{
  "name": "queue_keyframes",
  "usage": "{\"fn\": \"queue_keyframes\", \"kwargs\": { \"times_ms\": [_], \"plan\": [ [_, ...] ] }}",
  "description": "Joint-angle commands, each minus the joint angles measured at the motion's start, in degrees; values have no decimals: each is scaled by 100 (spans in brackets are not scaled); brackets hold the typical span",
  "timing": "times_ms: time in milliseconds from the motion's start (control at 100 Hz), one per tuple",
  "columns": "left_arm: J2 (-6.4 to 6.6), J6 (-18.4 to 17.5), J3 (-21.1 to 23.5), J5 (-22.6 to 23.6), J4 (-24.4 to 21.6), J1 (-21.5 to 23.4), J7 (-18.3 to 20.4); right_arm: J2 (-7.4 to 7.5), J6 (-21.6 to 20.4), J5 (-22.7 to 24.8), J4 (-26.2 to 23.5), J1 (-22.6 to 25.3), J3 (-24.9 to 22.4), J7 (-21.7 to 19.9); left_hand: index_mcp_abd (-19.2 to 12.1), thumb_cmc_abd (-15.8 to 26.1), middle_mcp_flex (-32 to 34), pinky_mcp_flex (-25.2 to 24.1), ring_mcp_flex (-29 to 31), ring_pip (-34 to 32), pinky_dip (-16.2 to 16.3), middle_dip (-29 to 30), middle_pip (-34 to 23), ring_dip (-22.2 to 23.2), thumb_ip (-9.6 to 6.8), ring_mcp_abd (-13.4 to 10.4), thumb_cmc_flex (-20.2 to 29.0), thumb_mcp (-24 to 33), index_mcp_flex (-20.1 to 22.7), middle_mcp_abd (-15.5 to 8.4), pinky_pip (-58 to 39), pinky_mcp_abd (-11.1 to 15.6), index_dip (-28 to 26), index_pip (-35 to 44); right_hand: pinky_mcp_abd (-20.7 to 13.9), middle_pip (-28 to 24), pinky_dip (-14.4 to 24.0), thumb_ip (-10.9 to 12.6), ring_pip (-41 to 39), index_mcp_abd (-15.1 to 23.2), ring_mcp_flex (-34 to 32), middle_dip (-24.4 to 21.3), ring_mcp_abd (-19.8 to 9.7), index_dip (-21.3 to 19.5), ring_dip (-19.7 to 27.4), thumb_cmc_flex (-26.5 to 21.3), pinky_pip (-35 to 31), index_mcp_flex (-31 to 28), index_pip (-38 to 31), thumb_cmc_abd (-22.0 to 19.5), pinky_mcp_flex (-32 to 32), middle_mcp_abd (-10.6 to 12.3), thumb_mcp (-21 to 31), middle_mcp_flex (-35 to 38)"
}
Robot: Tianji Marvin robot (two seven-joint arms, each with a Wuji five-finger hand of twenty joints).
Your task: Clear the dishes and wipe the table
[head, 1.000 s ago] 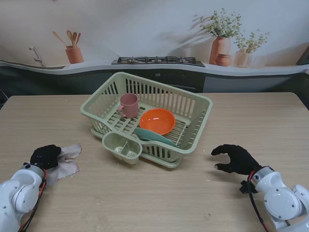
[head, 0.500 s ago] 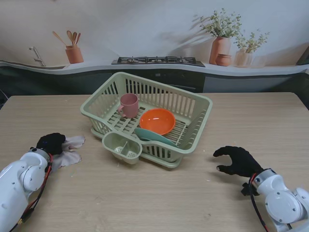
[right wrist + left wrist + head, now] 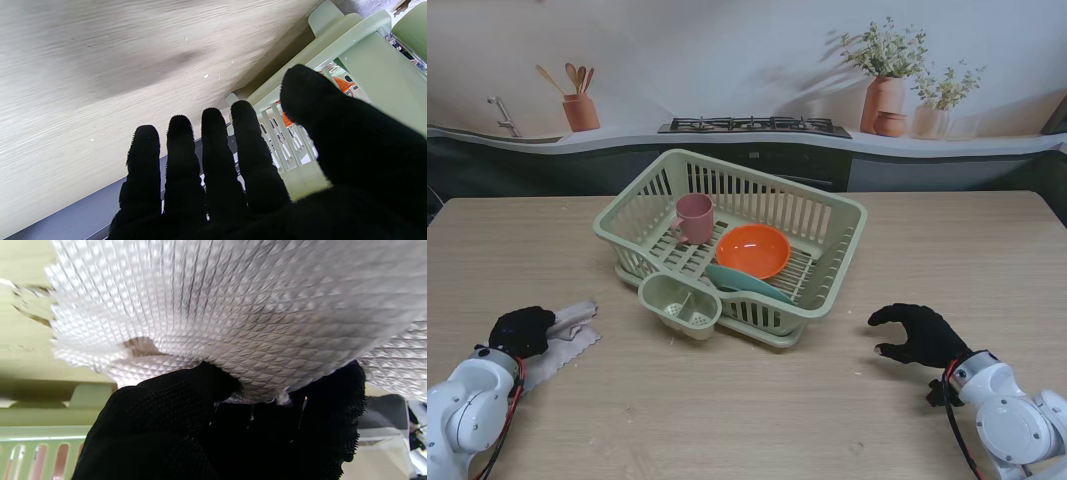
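1. The left hand (image 3: 522,330) is resting on the near-left part of the wooden bench (image 3: 727,420), its black-gloved fingers closing on a white cloth (image 3: 562,335) that is bunched up in its grasp; the left wrist view is showing the cloth's (image 3: 217,313) quilted weave bunching over the fingers (image 3: 160,413).

2. The right hand (image 3: 919,333) is hovering over the near-right part of the bench, holding nothing, its fingers (image 3: 213,150) lying side by side with the thumb spreading well apart from them.

3. A pale green dish rack (image 3: 837,215) is sitting mid-bench, between the two hands and farther from me than both.

4. Inside the rack, a pink cup (image 3: 694,217) is standing upright toward the left side, and an orange bowl (image 3: 752,250) is sitting just beside it to the right.

5. A teal plate (image 3: 747,283) is leaning low in the rack, nearer to me than the bowl and partly tucking under it.

6. A small utensil holder (image 3: 680,303) is hanging off the rack's near-left corner, near the cloth but apart from it.

7. The right wrist view is showing the rack's (image 3: 333,53) slatted wall with a glimpse of orange behind it.
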State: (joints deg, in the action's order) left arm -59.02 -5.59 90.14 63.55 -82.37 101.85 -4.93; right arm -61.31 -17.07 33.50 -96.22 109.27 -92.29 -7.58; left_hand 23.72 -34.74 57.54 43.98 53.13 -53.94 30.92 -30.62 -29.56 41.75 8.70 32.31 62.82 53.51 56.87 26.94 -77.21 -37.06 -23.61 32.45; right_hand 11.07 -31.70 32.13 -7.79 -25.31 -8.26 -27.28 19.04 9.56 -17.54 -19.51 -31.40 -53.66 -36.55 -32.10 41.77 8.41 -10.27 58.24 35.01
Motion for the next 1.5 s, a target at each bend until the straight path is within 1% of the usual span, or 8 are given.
{"fn": "queue_keyframes", "kwargs": {
  "times_ms": [0, 160, 310, 630, 840, 980, 1210, 1490],
  "plan": [
    [-50, 30, 26, -8, 50, 315, 71, -4, -46, -8, -34, 36, -9, -88, -785, 177, 117, 76, 68, -136, 148, -103, -81, 117, 93, 522, 247, 33, 393, 132, -321, -293, -44, 247, -32, 65, 96, -45, 69, 79, 119, -33, -133, 41, 36, 150, 102, 69, 19, -82, -69, 101, -112, -126],
    [-70, -54, 217, 114, -121, 593, -122, -1, -50, -28, -34, 21, -3, -109, -785, 195, 97, 69, 48, -146, 180, -111, -100, 126, 95, 525, 253, 30, 374, 134, -336, -293, -46, 232, -33, 67, 96, -46, 67, 76, 115, -33, -139, 42, 36, 153, 101, 72, 20, -82, -68, 99, -112, -130],
    [-65, -206, 186, 130, 66, 430, -373, -7, -41, -38, -37, 29, 4, -90, -795, 199, 95, 69, 48, -149, 194, -113, -107, 127, 95, 502, 251, 30, 386, 125, -332, -293, -55, 231, -23, 65, 99, -46, 59, 61, 98, -33, -137, 43, 33, 154, 86, 79, 22, -87, -33, 97, -113, -131],
    [-7, -461, -294, -76, 1142, -769, -715, -46, -144, -156, -35, 70, 45, 80, -834, 189, 99, 51, 55, -154, 215, -120, -116, 124, 94, 471, 250, 31, 393, 98, -315, -293, -67, 216, -167, 35, 52, -52, -9, 38, 41, -35, -132, 52, 36, 168, -23, 188, 35, -31, 99, 65, -114, -251],
    [36, -562, -739, -200, 1839, -1556, -863, -59, -260, -147, 6, 77, 46, 181, -848, 183, 111, 45, 59, -156, 222, -125, -117, 120, 95, 458, 253, 27, 403, 81, -311, -293, -74, 207, -437, 22, -146, -98, -25, 43, 308, -94, -267, 96, 113, 213, -81, 712, 91, 186, -35, 174, -149, -757],
    [49, -552, -963, -291, 2109, -1852, -865, -59, -340, -153, 23, 68, 39, 191, -850, 179, 113, 51, 66, -156, 223, -133, -121, 116, 94, 445, 255, 25, 407, 69, -314, -293, -77, 200, -543, 95, -238, -123, 61, 37, 449, -147, -321, 143, 177, 268, -14, 957, 136, 278, -125, 199, -178, -986],
    [40, -424, -864, -338, 1840, -1622, -526, -59, -430, -188, 9, 77, 18, 189, -835, 185, 104, 54, 60, -157, 225, -131, -113, 115, 94, 463, 253, 25, 403, 86, -317, -293, -78, 191, -563, 90, -320, -141, 80, 27, 489, -175, -339, 205, 213, 320, 13, 1000, 114, 291, -146, 214, -172, -1044],
    [-20, -364, -155, -179, 850, -542, -360, -63, -496, -255, -2, 106, -1, 187, -814, 197, 96, 42, 51, -169, 244, -131, -118, 122, 95, 497, 253, 29, 395, 99, -328, -293, -81, 189, -538, 64, -348, -141, 41, 31, 458, -184, -320, 245, 209, 318, -26, 967, 72, 276, -131, 212, -177, -993]
  ]
}}
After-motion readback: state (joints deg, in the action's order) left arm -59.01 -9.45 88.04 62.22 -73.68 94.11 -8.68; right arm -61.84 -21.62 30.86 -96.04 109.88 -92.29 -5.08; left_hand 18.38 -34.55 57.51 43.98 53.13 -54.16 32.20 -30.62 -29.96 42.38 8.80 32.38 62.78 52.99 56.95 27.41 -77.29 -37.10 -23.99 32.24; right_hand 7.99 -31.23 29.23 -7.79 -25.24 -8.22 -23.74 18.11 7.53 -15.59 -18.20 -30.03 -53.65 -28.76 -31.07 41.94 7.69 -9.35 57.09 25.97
